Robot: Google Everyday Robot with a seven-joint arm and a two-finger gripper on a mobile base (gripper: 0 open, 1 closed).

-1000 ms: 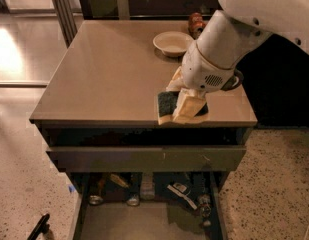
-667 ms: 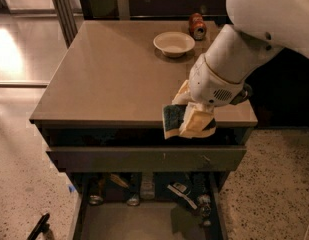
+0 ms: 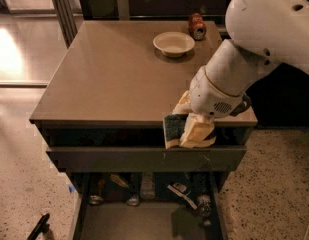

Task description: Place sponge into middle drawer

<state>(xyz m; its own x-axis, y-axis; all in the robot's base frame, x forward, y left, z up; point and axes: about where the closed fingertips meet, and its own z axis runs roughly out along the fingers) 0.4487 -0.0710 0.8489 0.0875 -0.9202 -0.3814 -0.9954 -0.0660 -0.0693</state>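
Roughly halfway, I judged: the gripper (image 3: 190, 134) hung just past the tabletop's (image 3: 114, 74) front edge, toward the front right corner, its fingers clenched on the sponge (image 3: 171, 129). The pickup was done, and the sponge was in the air, well above the open middle drawer (image 3: 129, 225). Lowering and release remained.

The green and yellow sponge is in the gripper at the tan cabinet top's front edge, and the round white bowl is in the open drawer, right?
No: the camera view shows the round white bowl on the tan cabinet top, near its back. The gripper does hold the green and yellow sponge at the front edge.
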